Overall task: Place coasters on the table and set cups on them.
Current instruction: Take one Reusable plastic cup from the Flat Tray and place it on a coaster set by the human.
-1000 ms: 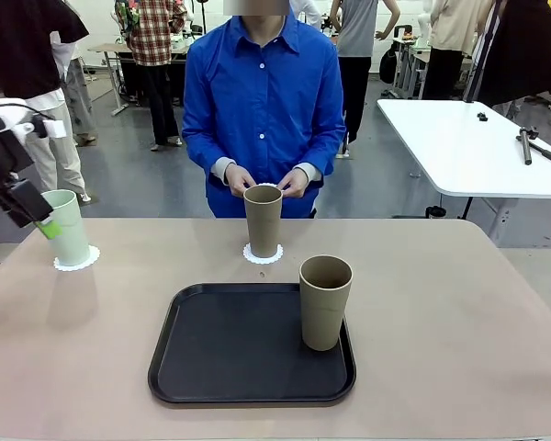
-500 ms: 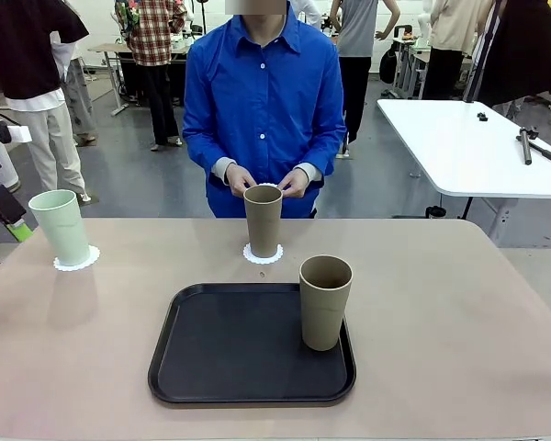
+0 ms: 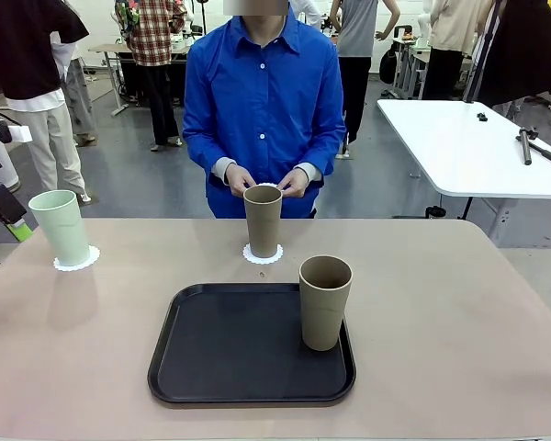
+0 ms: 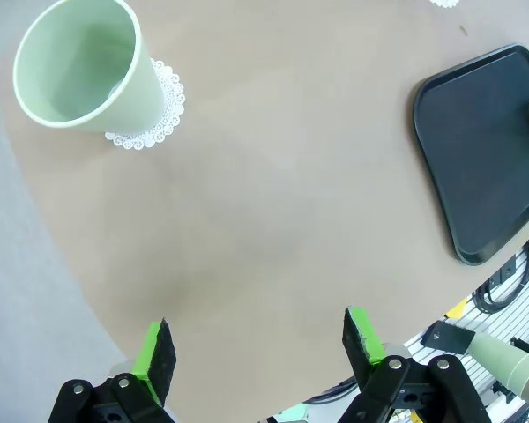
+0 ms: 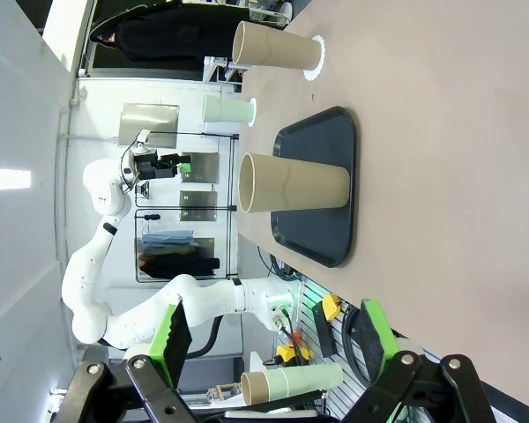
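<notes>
The left gripper (image 4: 257,339) stands wide open above bare table (image 4: 273,194), holding nothing. The right gripper (image 5: 273,322) gapes just as wide, also empty. The mint cup (image 3: 62,225) sits on a coaster (image 3: 77,261) at far left. One tan cup (image 3: 263,220) stands on the middle coaster (image 3: 263,256), and the second tan cup (image 3: 325,301) is on the tray (image 3: 211,358). The person's hands (image 3: 241,180) are partly hidden behind the tan cup, and I cannot tell what they pinch.

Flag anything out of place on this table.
One tan cup stands on the tray with no coaster under it. The mint cup and the other tan cup sit upright on coasters. Nothing spilled.
</notes>
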Controlling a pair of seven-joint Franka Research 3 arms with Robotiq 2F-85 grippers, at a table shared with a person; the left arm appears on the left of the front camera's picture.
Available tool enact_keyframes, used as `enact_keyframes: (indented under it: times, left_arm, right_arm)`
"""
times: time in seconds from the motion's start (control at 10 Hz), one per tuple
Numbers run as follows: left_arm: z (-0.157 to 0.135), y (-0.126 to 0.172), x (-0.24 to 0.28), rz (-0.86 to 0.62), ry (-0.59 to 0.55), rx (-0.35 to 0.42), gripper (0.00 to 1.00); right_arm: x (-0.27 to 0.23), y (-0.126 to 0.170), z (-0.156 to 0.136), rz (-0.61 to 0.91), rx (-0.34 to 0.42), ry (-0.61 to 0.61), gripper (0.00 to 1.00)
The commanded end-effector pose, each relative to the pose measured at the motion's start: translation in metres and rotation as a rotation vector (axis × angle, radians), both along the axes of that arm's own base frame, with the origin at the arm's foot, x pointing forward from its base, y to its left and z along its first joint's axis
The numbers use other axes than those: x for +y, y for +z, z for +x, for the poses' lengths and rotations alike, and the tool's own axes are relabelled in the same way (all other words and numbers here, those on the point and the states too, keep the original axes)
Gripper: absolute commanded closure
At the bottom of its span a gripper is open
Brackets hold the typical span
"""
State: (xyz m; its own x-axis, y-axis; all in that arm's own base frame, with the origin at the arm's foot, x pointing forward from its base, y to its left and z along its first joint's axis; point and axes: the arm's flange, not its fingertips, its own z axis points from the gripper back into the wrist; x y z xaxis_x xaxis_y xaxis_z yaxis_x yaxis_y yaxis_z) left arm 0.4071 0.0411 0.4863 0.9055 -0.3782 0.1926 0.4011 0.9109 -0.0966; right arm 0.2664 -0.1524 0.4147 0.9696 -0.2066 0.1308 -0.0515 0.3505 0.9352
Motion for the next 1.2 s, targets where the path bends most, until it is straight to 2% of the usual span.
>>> enact_keyframes:
  times: [0.0, 0.1, 0.3, 0.6, 0.7, 0.8, 1.0, 1.1]
  left_arm:
    - [0.000, 0.000, 0.000, 0.000, 0.000, 0.000, 0.00]
    - [0.004, 0.006, 0.010, -0.123, -0.029, 0.036, 0.00]
    - [0.020, 0.011, 0.059, -0.391, -0.018, 0.111, 0.00]
    - [0.033, -0.008, 0.149, -0.689, 0.034, 0.127, 0.00]
    - [0.025, -0.024, 0.174, -0.803, 0.054, 0.116, 0.00]
    - [0.022, -0.035, 0.194, -0.884, 0.090, 0.104, 0.00]
    - [0.020, -0.044, 0.228, -0.992, 0.108, 0.128, 0.00]
    - [0.014, -0.058, 0.247, -1.060, 0.123, 0.148, 0.00]
  right_arm:
    - [0.001, -0.001, -0.001, 0.013, -0.012, 0.000, 0.00]
    - [0.001, -0.001, -0.001, 0.013, -0.012, 0.000, 0.00]
    - [0.001, -0.001, -0.001, 0.013, -0.012, 0.000, 0.00]
    - [0.001, -0.001, -0.001, 0.013, -0.012, 0.000, 0.00]
    - [0.001, -0.001, -0.001, 0.013, -0.012, 0.000, 0.00]
    - [0.001, -0.001, -0.001, 0.013, -0.012, 0.000, 0.00]
    - [0.001, -0.001, -0.001, 0.013, -0.012, 0.000, 0.00]
    - [0.001, -0.001, -0.001, 0.013, -0.012, 0.000, 0.00]
